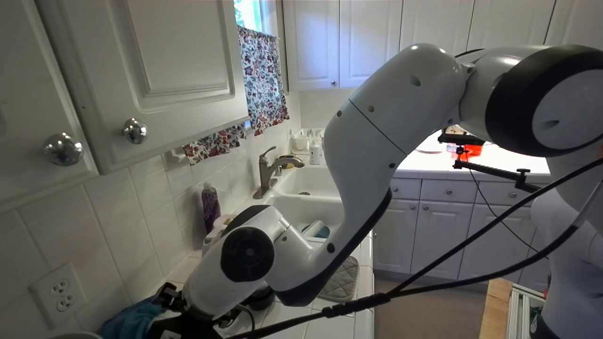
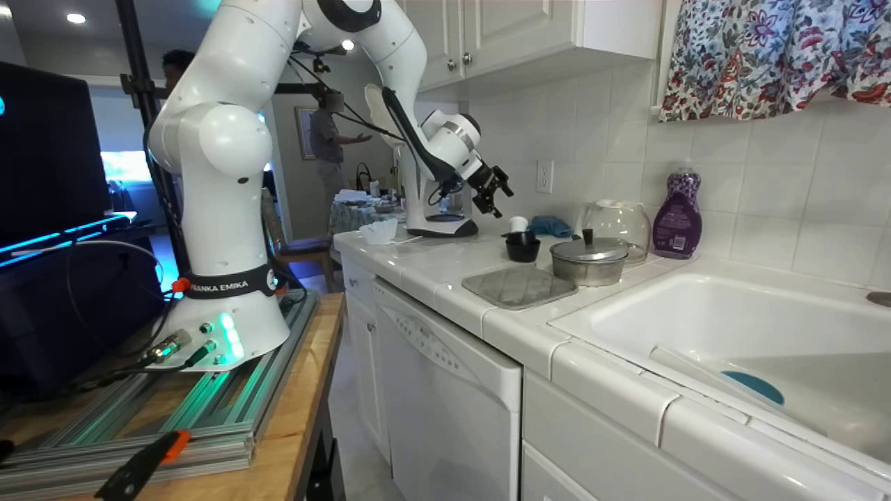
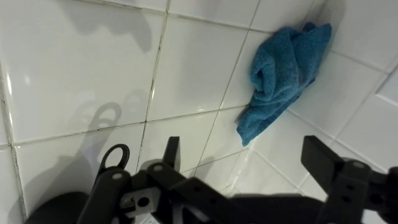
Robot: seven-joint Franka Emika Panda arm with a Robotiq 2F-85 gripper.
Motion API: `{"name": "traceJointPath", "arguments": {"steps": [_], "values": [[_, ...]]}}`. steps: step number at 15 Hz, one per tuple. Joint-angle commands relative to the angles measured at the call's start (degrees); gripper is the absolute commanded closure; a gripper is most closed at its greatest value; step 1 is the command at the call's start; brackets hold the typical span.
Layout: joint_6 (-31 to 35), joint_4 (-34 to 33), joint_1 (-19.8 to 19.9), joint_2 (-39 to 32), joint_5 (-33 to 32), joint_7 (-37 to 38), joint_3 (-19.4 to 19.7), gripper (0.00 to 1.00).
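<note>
- The black two-jawed hand (image 3: 244,155) is held above the white tiled surface (image 3: 196,71), its jaws spread well apart with nothing gripped between them
- The crumpled blue terry cloth (image 3: 281,71) is seen lying in the corner where the surface is met by the white tiled wall (image 3: 354,91), apart from the hand and not touched
- As judged from how things lie, only a place near the cloth is reached; contact is not yet made, no grip is taken, and nothing is lifted, so all handling is left undone
- A thin black loop-shaped handle (image 3: 125,156) is shown beside the hand, its lower part hidden
- In an exterior view, a small round black cup (image 2: 522,249) and a lidded silver metal pot (image 2: 590,264) are left ungripped on the surface
</note>
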State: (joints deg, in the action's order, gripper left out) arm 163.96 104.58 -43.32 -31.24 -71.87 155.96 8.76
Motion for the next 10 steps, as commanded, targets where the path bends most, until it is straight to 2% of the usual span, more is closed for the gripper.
{"name": "traceJointPath", "arguments": {"steps": [1,2,3,4,5,6,7,8,9,10], "values": [[-0.2,4.4,-5.9,2.7,6.4,-0.3,6.4,0.0],[0.1,6.4,-6.5,3.0,1.2,6.0,6.9,0.0],[0.6,5.9,-9.3,2.8,8.1,0.0,10.0,0.0],[0.7,7.2,-11.1,3.0,9.2,-0.2,11.7,0.0],[0.9,9.2,-12.4,3.5,5.2,4.9,12.9,0.0],[1.7,9.5,-15.7,3.5,10.9,0.0,16.4,0.0],[2.4,10.7,-18.3,3.5,12.0,-0.2,19.1,0.0],[3.1,12.4,-20.3,3.8,8.8,3.9,21.2,0.0],[5.3,13.0,-24.1,3.4,13.0,-0.1,25.5,0.0],[7.1,13.9,-27.1,2.8,13.4,-0.3,28.9,0.0]]}}
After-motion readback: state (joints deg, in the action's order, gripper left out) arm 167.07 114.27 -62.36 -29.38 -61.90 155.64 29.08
